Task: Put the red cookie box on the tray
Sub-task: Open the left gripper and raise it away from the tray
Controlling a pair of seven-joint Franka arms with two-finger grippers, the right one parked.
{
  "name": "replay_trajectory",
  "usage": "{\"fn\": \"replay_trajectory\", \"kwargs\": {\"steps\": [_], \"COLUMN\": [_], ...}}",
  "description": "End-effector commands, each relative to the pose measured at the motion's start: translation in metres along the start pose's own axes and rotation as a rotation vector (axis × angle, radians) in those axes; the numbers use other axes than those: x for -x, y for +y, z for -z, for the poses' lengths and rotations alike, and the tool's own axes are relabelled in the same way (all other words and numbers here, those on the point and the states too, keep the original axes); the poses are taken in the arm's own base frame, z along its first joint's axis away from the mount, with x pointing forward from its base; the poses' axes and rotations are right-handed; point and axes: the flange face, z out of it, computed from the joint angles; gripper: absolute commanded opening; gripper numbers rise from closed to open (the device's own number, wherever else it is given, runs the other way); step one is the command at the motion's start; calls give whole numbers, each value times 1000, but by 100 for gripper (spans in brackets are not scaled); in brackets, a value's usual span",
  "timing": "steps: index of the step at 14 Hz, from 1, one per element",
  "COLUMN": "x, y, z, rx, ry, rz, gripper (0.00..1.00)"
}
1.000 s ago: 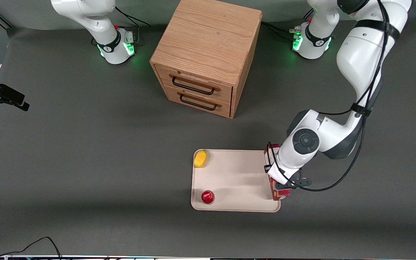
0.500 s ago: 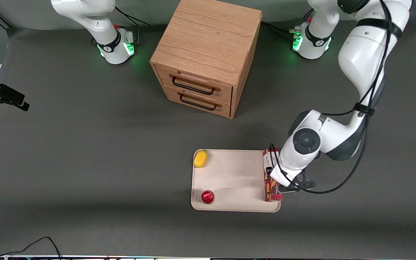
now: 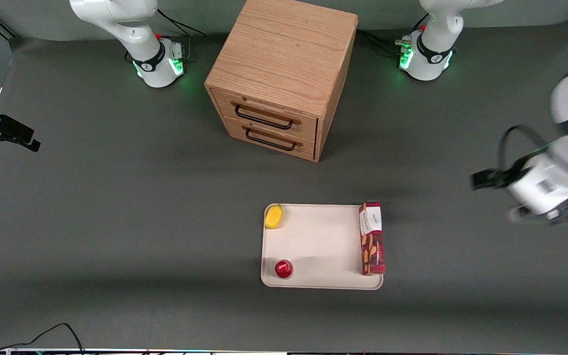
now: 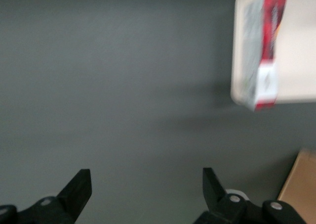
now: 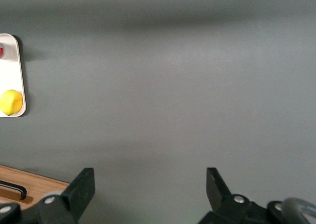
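Box point(image 3: 372, 237) is what we find first: it lies flat on the tray point(image 3: 318, 246), along the tray edge toward the working arm's end of the surface point(image 3: 116, 207), its white end panel pointing toward the cabinet point(image 3: 280, 76) and its long side running parallel to that edge. In the wrist view we see the same box point(image 4: 264, 48) against the tray's rim point(image 4: 236, 46), blurred but plainly free of any grip. The gripper point(image 4: 145, 197) hangs over bare surface well apart from the tray, toward the working arm's end; in the front view we can only make it out as a smeared white and black shape point(image 3: 535, 190). Its jaws stand wide open with nothing between them (the two dark fingers point(image 4: 79, 189) show a broad gap of grey surface). Also on the tray we see a lemon point(image 3: 274, 216) in the corner nearer the cabinet and a small red can point(image 3: 283, 268) in the corner nearer the front camera, both well apart from the box. The cabinet has two drawers, both closed.
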Motion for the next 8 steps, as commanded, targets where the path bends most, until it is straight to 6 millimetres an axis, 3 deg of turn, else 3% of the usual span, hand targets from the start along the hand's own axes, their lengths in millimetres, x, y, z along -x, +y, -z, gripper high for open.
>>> {"fn": "replay_trajectory", "kwargs": {"steps": [1,3,8], "x": [77,101,92], "y": [-36,-40,-26], "z": [14,26,51], "rx": [18,17,5], "ry": [-4,0,11], "rz": [-41,-25,-48], "gripper": [100,100,100]}}
